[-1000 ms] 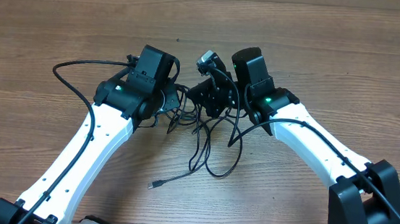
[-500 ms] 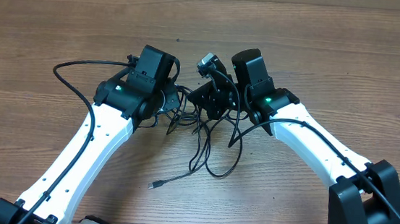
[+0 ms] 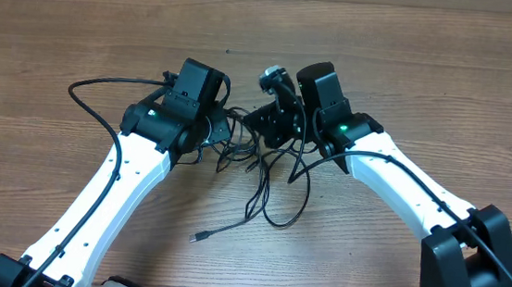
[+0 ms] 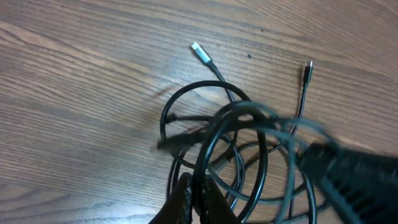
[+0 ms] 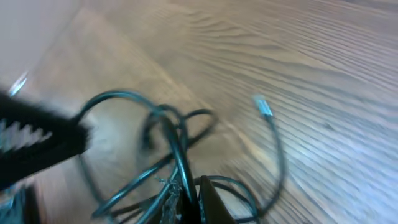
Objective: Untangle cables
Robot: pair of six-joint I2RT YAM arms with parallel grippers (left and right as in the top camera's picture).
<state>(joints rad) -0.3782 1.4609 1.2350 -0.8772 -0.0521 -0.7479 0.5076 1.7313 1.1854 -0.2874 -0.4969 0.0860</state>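
The cables (image 3: 245, 144) lie in a knotted bunch near the middle of the table (image 3: 411, 73), and one long loop with a loose plug end (image 3: 197, 238) runs toward the table's edge on the robot's side. The left gripper (image 4: 194, 198) is over the middle of the table, its jaws pressed together on one black strand of the bunch. The right gripper (image 5: 189, 202), over the same part of the table, is also pinched tight on a strand.
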